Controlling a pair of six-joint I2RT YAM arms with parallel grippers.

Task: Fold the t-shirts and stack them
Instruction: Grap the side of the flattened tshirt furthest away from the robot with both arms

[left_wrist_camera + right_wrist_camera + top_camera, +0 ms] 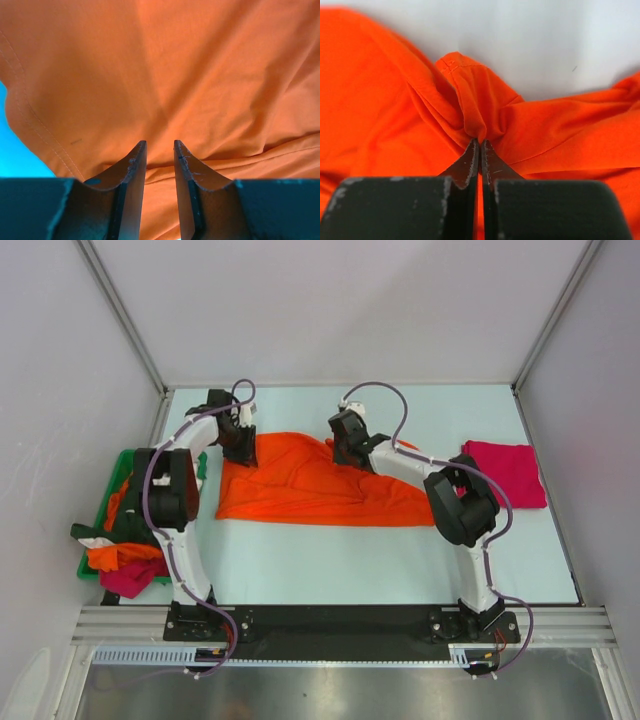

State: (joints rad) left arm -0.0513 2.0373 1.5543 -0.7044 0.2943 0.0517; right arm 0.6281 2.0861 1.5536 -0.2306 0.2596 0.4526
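Note:
A bright orange t-shirt (310, 490) lies spread across the middle of the table. My left gripper (244, 450) is at its far left corner; in the left wrist view the gripper (160, 145) is open a little, with orange cloth (165, 75) lying under and between the fingers. My right gripper (350, 452) is at the shirt's far edge; in the right wrist view the gripper (480, 142) is shut on a bunched fold of the orange shirt (470, 95). A folded magenta-red t-shirt (508, 472) lies at the right.
A green plastic bin (115, 480) at the table's left edge holds a heap of shirts, dark green, orange (125, 558) and magenta (130, 582). Grey walls close in the back and sides. The black rail with the arm bases runs along the near edge.

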